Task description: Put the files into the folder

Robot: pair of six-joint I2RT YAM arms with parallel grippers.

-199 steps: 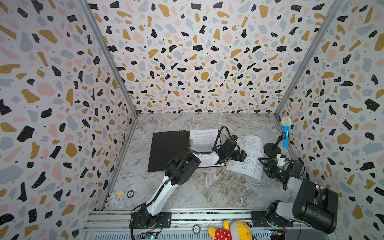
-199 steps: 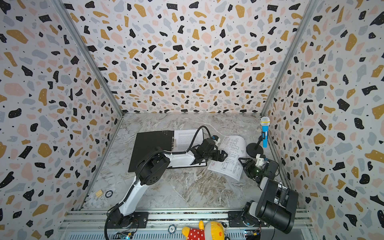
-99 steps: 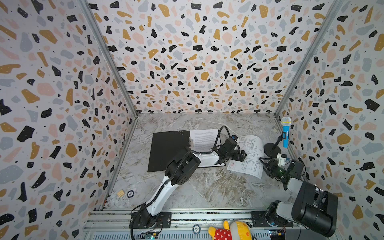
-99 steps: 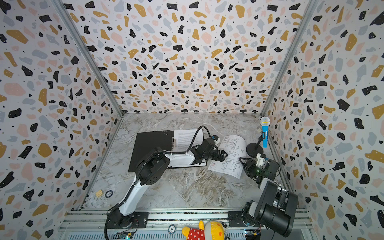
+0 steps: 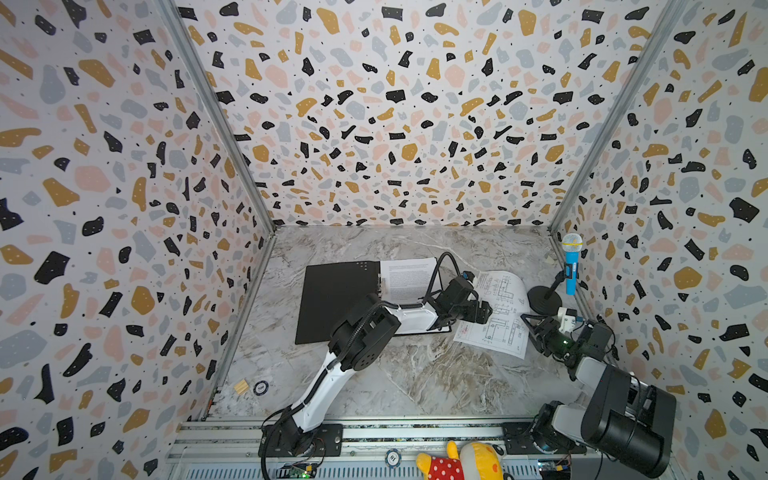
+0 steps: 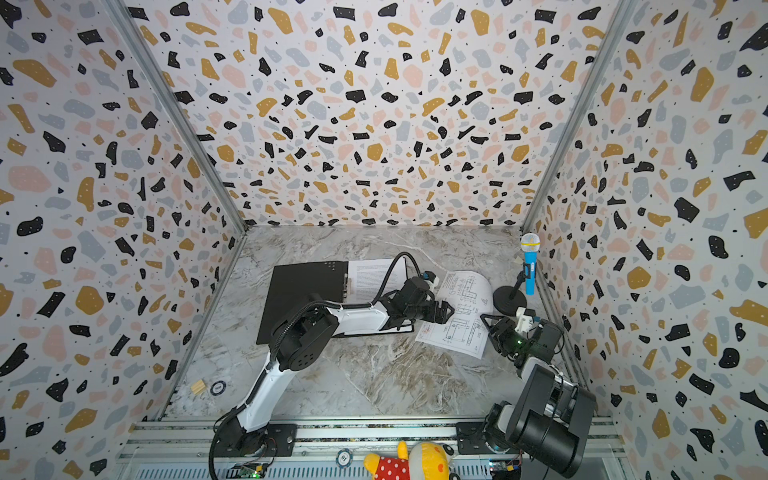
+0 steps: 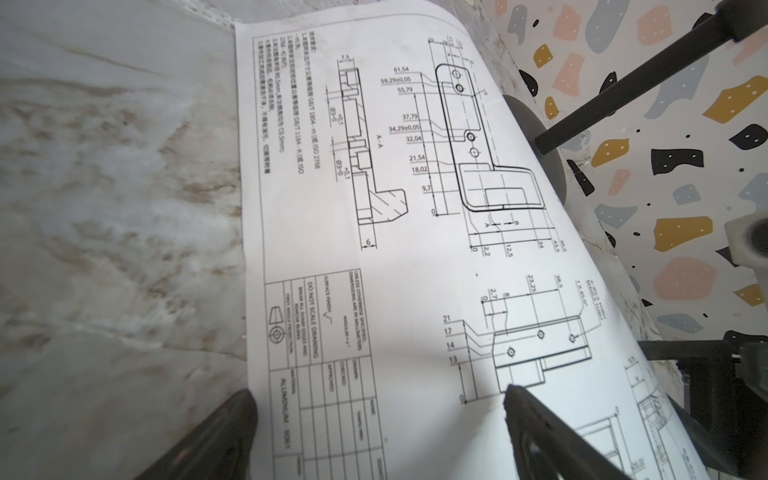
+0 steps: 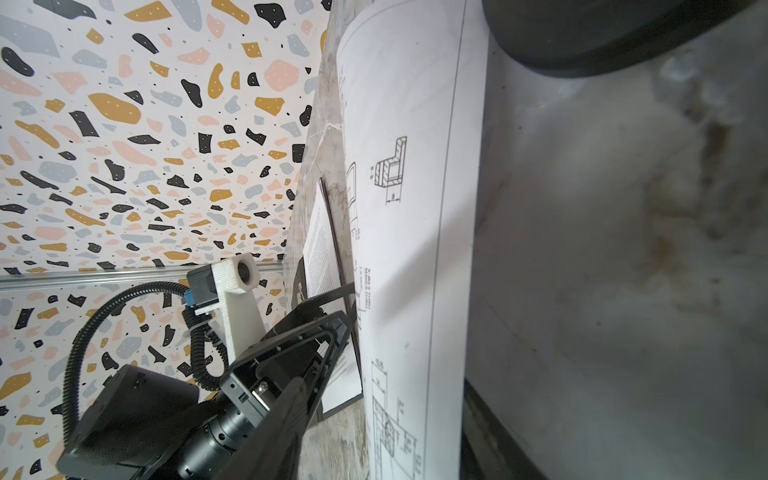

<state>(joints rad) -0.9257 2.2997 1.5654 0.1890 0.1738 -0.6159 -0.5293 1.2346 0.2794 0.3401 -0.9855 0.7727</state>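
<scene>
The folder (image 5: pixel 336 299) (image 6: pixel 303 291) lies open with its black inside up, and a printed text sheet (image 5: pixel 407 278) (image 6: pixel 374 278) rests on its right half. To its right a sheet of line drawings (image 5: pixel 498 320) (image 6: pixel 461 320) (image 7: pixel 415 249) (image 8: pixel 415 249) lies on the table with its right side curled up. My left gripper (image 5: pixel 484 311) (image 6: pixel 446 311) (image 7: pixel 378 392) is open wide over that sheet's left part, one finger on each side of the title block. My right gripper (image 5: pixel 530 328) (image 6: pixel 490 328) (image 8: pixel 384 386) straddles the sheet's raised right edge, jaws still apart.
A blue toy microphone (image 5: pixel 571 266) stands on a black round base (image 5: pixel 542 299) to the right of the drawing sheet, close to the right wall. A wooden block (image 5: pixel 241 386) and a round token (image 5: pixel 260 387) lie front left. A plush toy (image 5: pixel 461 461) sits on the front rail.
My right gripper's jaws have narrowed round the drawing sheet's right edge and the right arm has shifted slightly. The left arm and the folder have not moved.
</scene>
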